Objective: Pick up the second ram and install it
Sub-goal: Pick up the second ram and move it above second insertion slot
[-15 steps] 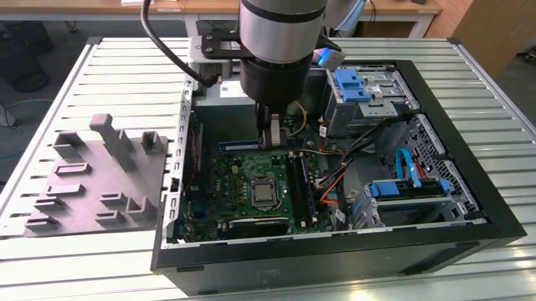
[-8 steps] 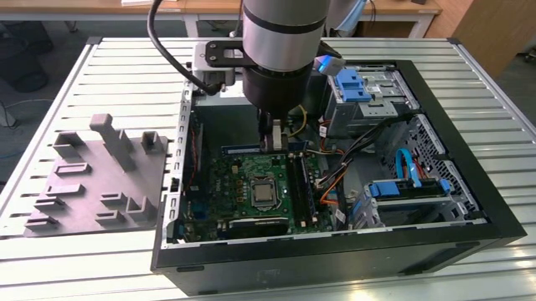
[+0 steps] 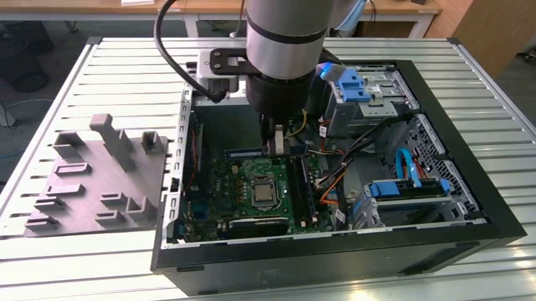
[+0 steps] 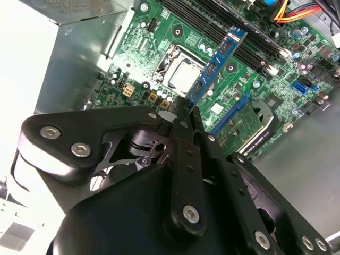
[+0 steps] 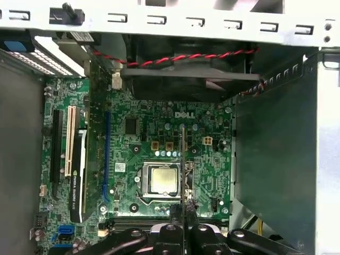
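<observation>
- Gripper [image 4: 184, 112]: fingers clenched on the second ram [image 4: 218, 59], gripping it near the middle. The rest of the stick projects out to both sides of the fingertips.
- In the first wrist view the second ram [image 5: 183, 159] shows edge-on, running from the gripper [image 5: 183, 223] across one side of the CPU socket [image 5: 162, 180].
- The stick is held over the green motherboard [image 3: 243, 179], not seated. One end points toward the long black memory slots [image 4: 255, 40].
- The computer case [image 3: 469, 241] lies open on its side on a slatted metal table [image 3: 125, 63].
- A grey parts fixture [image 3: 92, 182] sits just beside the case, on the exterior view's left.
- Wooden desks [image 3: 75, 6] stand behind the table.
</observation>
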### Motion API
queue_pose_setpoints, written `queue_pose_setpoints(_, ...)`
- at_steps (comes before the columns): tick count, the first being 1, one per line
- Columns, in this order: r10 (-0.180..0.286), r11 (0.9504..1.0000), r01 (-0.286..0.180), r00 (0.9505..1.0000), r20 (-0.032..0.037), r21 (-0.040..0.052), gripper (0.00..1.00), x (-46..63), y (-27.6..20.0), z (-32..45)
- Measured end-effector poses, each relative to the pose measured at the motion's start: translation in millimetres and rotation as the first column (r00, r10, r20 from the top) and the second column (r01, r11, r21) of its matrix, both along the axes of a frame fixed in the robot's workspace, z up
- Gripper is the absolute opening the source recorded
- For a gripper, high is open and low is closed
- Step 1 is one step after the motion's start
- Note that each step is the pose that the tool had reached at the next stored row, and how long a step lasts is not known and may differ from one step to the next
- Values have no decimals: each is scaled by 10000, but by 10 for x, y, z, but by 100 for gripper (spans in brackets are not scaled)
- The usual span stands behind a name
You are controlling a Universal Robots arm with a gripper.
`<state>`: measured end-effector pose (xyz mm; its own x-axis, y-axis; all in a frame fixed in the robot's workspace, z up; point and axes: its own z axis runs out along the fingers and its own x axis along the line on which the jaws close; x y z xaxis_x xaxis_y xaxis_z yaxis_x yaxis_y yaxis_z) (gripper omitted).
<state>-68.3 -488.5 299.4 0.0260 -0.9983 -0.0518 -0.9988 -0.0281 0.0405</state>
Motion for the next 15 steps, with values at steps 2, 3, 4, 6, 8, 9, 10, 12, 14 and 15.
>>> queue_pose_setpoints(2, 0, 10000, 0, 10000, 0, -1, 14, 10, 0, -25)
queue_pose_setpoints(3, 0, 10000, 0, 10000, 0, -1, 14, 16, 0, -36)
queue_pose_setpoints(4, 0, 10000, 0, 10000, 0, -1, 14, 22, 0, -48)
queue_pose_setpoints(6, 1, 10000, -1, 10000, 0, 0, 14, 35, 0, -72)
queue_pose_setpoints(8, 0, 10000, 0, 10000, 0, 0, 14, 48, 0, -96)
queue_pose_setpoints(9, 1, 10000, -1, 10000, 0, 0, 14, 54, 0, -108)
queue_pose_setpoints(10, 0, 10000, 0, 10000, 0, 0, 14, 59, 0, -119)
queue_pose_setpoints(12, 0, 10000, 0, 10000, 0, 0, 14, 68, 0, -142)
queue_pose_setpoints(14, 0, 10000, 0, 10000, 0, 1, 14, 76, 0, -166)
queue_pose_setpoints(15, 0, 10000, 0, 10000, 0, 1, 14, 81, 0, -179)
